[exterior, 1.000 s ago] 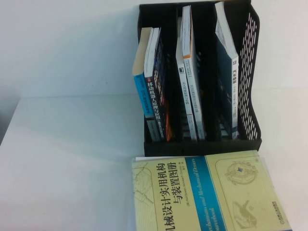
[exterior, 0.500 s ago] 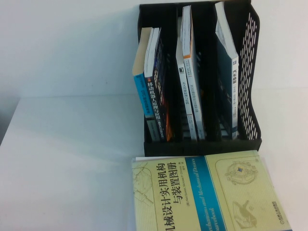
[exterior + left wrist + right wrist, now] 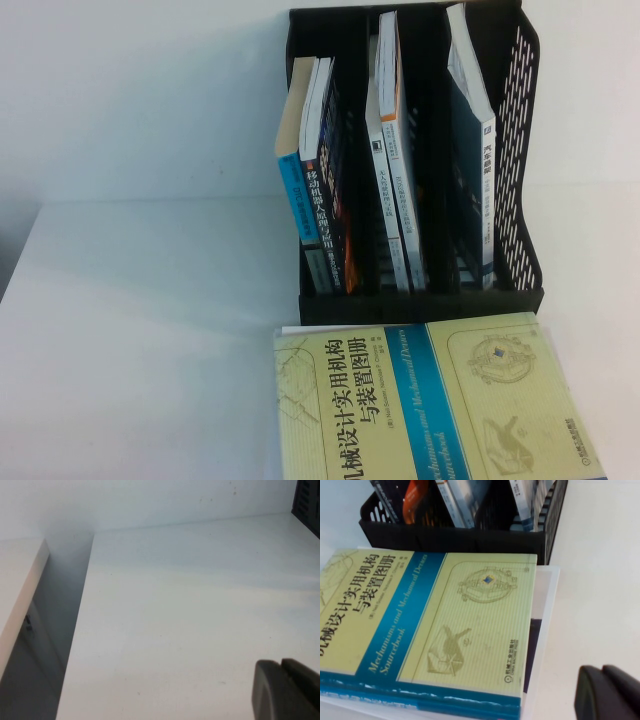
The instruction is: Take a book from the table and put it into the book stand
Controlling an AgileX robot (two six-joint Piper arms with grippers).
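Note:
A yellow-green book with a blue band (image 3: 420,400) lies flat on the table at the front, just before the black book stand (image 3: 520,150); it also shows in the right wrist view (image 3: 430,625). The stand (image 3: 470,540) holds several upright books in its slots. Neither arm shows in the high view. My left gripper (image 3: 281,666) is shut and empty above bare white table, far left of the stand. My right gripper (image 3: 602,672) is shut and empty, above the table beside the book's right edge.
The book rests on a white sheet or tray (image 3: 542,645) that sticks out past its right edge. The table's left edge (image 3: 75,630) drops to a gap beside another white surface (image 3: 20,585). A white wall stands behind the stand.

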